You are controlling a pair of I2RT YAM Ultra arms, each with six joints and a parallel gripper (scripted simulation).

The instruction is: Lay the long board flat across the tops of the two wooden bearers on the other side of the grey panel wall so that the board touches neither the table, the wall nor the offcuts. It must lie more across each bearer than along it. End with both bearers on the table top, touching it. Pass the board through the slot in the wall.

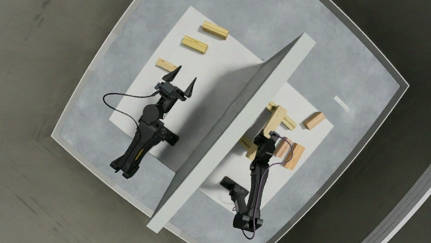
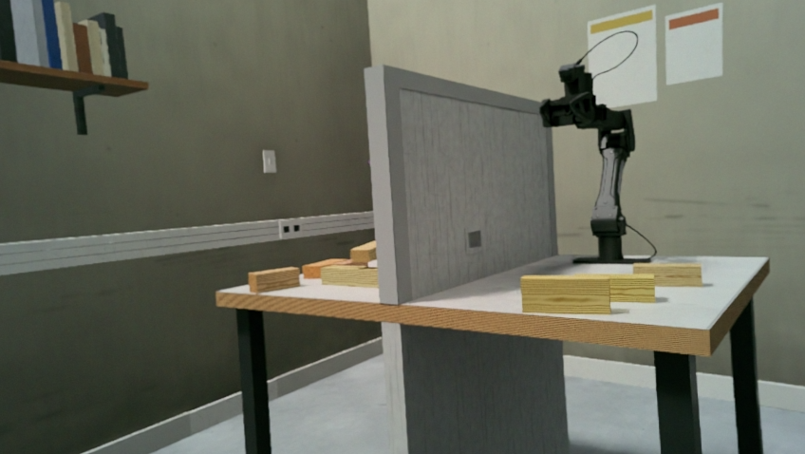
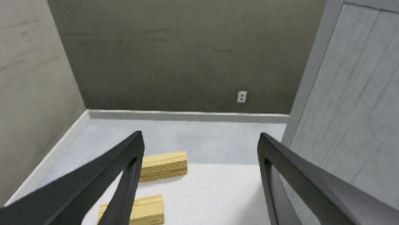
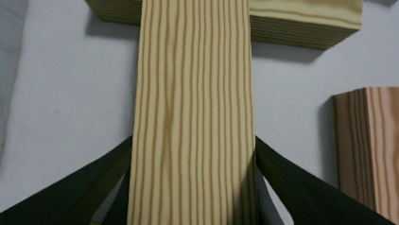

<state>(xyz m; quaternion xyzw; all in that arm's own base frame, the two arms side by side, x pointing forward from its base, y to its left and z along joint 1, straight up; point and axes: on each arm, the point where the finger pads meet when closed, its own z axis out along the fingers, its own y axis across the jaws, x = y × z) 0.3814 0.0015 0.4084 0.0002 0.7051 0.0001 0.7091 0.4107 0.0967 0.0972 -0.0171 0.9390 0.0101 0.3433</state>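
Observation:
The long board (image 1: pixel 275 120) (image 2: pixel 364 252) (image 4: pixel 194 71) is on the right arm's side of the grey panel wall (image 1: pixel 235 132) (image 2: pixel 473 169). My right gripper (image 4: pixel 194 137) is shut on the board across its width. The board spans over the far bearer (image 1: pixel 290 122) (image 2: pixel 349 275) (image 4: pixel 307 11) and its rear end is near the other bearer (image 1: pixel 245 142). In the exterior view it shows above the bearer; whether it touches is unclear. My left gripper (image 1: pixel 187 72) (image 3: pixel 200 139) is open and empty, high on the other side.
Reddish offcuts lie near the board: one (image 1: pixel 313 120) (image 2: pixel 274 279) at the far right, one (image 1: pixel 283 147) and another (image 1: pixel 295 156) beside the right arm. Three yellow blocks (image 1: pixel 214 29) (image 1: pixel 194 44) (image 1: pixel 165 64) lie on the left arm's side. A small square (image 2: pixel 475 238) marks the wall.

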